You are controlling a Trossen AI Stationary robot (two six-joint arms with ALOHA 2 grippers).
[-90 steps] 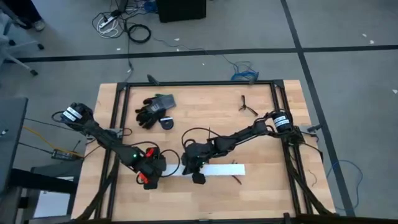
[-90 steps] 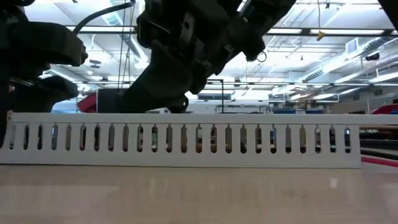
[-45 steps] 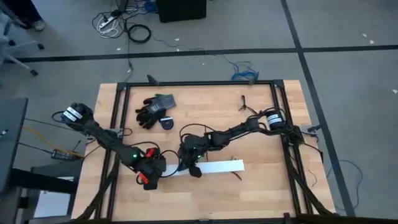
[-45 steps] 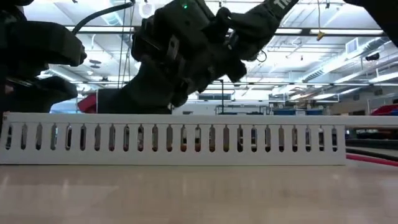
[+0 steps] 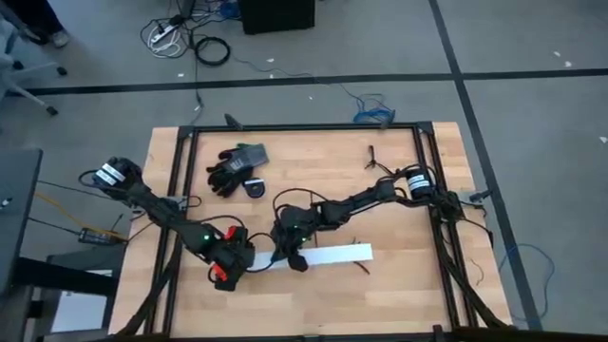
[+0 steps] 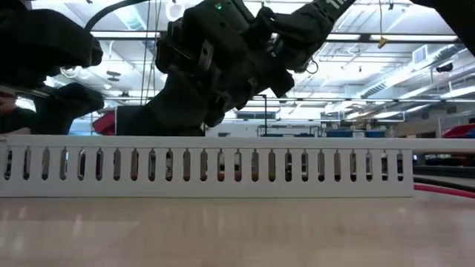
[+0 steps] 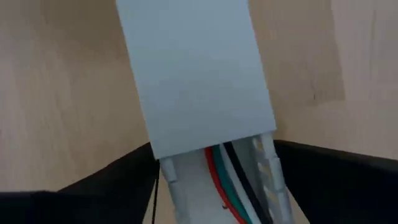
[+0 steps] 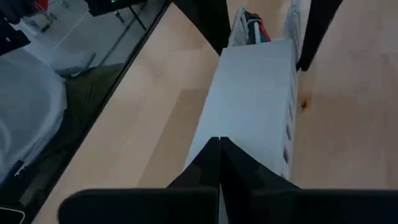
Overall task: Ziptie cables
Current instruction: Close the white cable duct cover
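the cables [image 7: 229,163] lie inside the long white slotted channel [image 5: 328,255], their red, white, green and black strands showing at its open left end under a flat white cover [image 7: 196,74]. the left gripper [image 5: 231,256] sits at that end with its two fingers spread either side of the channel, holding nothing that can be seen. the right gripper [image 5: 293,255] hangs over the channel close by; its fingers [image 8: 214,165] meet in a tight point on the cover, seemingly pressed together with nothing between them, though the contact is hard to read. what looks like a ziptie lies on the table just below the channel, near its right part. judging by this, the step is still steadying the channel, and next the strap must be fetched before any tying
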